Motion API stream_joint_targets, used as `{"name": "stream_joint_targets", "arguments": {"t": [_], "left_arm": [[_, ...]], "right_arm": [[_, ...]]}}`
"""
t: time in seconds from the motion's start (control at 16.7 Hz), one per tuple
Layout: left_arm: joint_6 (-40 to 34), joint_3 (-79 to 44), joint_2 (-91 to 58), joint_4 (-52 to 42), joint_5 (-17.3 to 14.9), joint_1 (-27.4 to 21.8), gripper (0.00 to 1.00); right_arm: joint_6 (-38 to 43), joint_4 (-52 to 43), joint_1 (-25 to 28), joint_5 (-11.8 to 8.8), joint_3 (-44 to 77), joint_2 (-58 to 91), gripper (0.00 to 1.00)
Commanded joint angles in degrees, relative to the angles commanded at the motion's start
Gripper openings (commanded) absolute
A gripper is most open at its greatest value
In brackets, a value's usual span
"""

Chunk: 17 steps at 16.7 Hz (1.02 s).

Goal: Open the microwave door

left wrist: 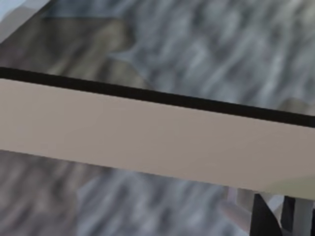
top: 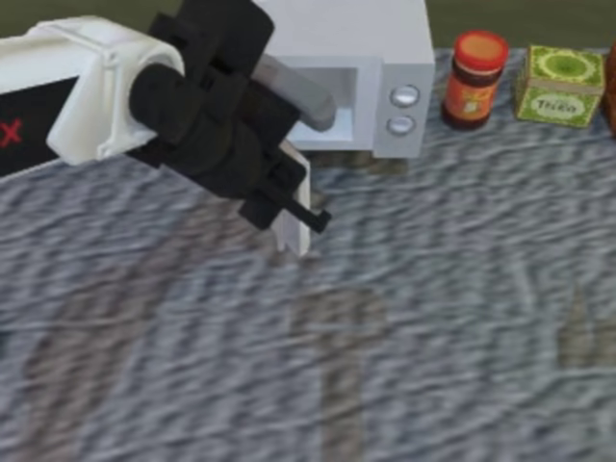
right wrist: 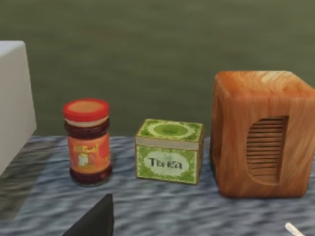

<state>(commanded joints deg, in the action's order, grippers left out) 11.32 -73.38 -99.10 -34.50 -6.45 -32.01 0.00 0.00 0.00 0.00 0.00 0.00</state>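
Left claw (top: pixel 298 207) sits at the free edge of the microwave door (top: pixel 300 217), which stands swung well out from the microwave (top: pixel 385 58) at the worktop's (top: pixel 433 318) back left. Grip state: cannot tell, the arm hides the fingers. Cavity exposed. Risk: pulling off the hinge arc could drag the oven or slip the edge. Right claw just in view; sauce jar (top: pixel 475 79) and tea box (top: pixel 560 87) stand right of the oven.
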Motion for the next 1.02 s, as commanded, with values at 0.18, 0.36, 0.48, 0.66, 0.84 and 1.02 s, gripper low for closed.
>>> {"name": "stream_joint_targets", "arguments": {"t": [0.18, 0.36, 0.48, 0.66, 0.84, 1.02], "left_arm": [[0.0, 0.0, 0.0, 0.0, 0.0, 0.0, 0.00], [0.0, 0.0, 0.0, 0.0, 0.0, 0.0, 0.00], [0.0, 0.0, 0.0, 0.0, 0.0, 0.0, 0.00], [0.0, 0.0, 0.0, 0.0, 0.0, 0.0, 0.00], [0.0, 0.1, 0.0, 0.0, -0.4, -0.2, 0.00], [3.1, 0.7, 1.1, -0.1, -1.4, 1.0, 0.00]], "right_arm": [[0.0, 0.0, 0.0, 0.0, 0.0, 0.0, 1.00], [0.0, 0.0, 0.0, 0.0, 0.0, 0.0, 1.00], [0.0, 0.0, 0.0, 0.0, 0.0, 0.0, 1.00], [0.0, 0.0, 0.0, 0.0, 0.0, 0.0, 1.00], [0.0, 0.0, 0.0, 0.0, 0.0, 0.0, 1.00], [0.0, 0.0, 0.0, 0.0, 0.0, 0.0, 1.00]]}}
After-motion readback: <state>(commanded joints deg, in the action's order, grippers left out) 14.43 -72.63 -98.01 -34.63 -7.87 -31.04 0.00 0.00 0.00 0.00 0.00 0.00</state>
